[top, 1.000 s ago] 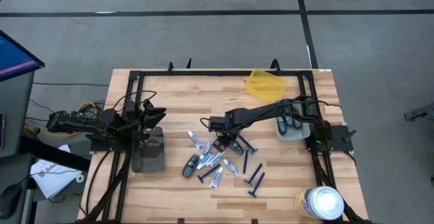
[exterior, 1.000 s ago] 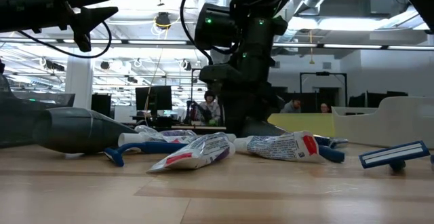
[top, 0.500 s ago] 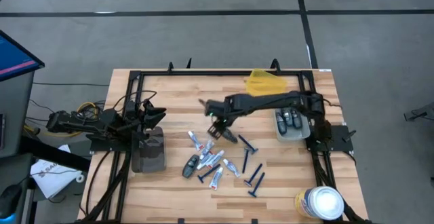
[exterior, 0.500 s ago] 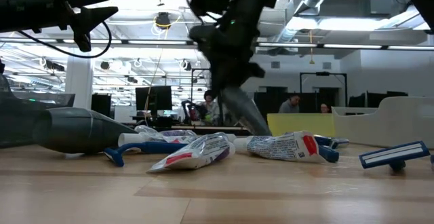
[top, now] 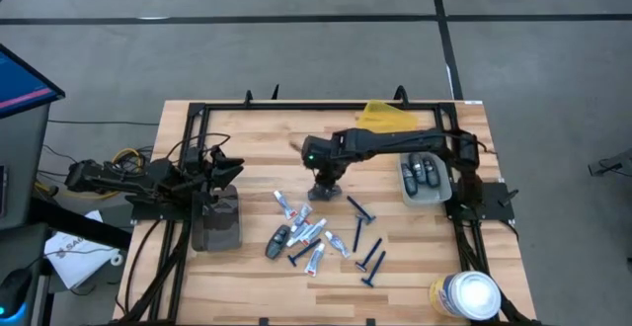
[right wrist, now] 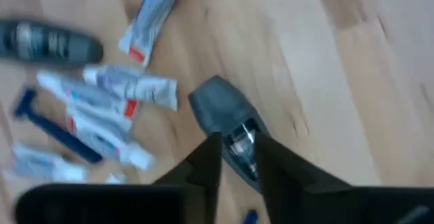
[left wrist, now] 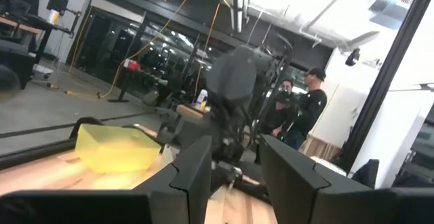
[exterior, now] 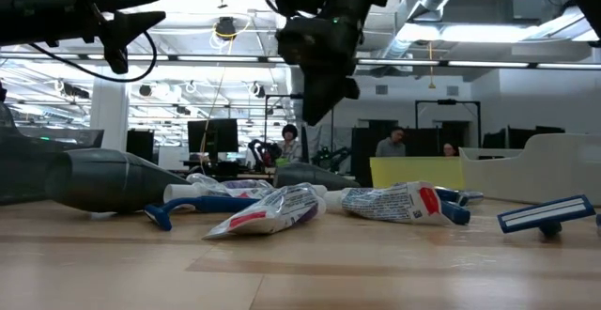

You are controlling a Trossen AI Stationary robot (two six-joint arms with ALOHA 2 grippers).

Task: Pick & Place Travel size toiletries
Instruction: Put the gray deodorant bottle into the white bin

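Observation:
The travel size toiletries [top: 311, 232] lie in a heap at mid-table: white-and-blue tubes [exterior: 272, 207], dark grey pods and blue razors [top: 360, 207]. My right gripper [top: 326, 181] hangs above the heap's far edge, pointing steeply down, its fingers a little apart. One dark grey pod [right wrist: 220, 108] shows between and beyond its fingertips [right wrist: 237, 153]. In the low view this pod [exterior: 315, 176] lies flat on the table under the raised gripper [exterior: 316, 113]. My left gripper [top: 229, 168] waits open and empty at the table's left, seen in its own wrist view too [left wrist: 235, 163].
A pale tray [top: 405, 193] at the right holds three dark pods. A yellow bin [top: 383, 123] stands at the far edge, a dark container [top: 217, 217] at the left, and a white-lidded canister [top: 464, 294] at the near right corner. A black frame [top: 197, 119] borders the table.
My right gripper has risen from the heap, moved a little toward the table's far left, and rolled. It brought one dark grey pod along: half a second ago the pod stood slanted with its lower end on the table, and now it lies flat below the gripper.

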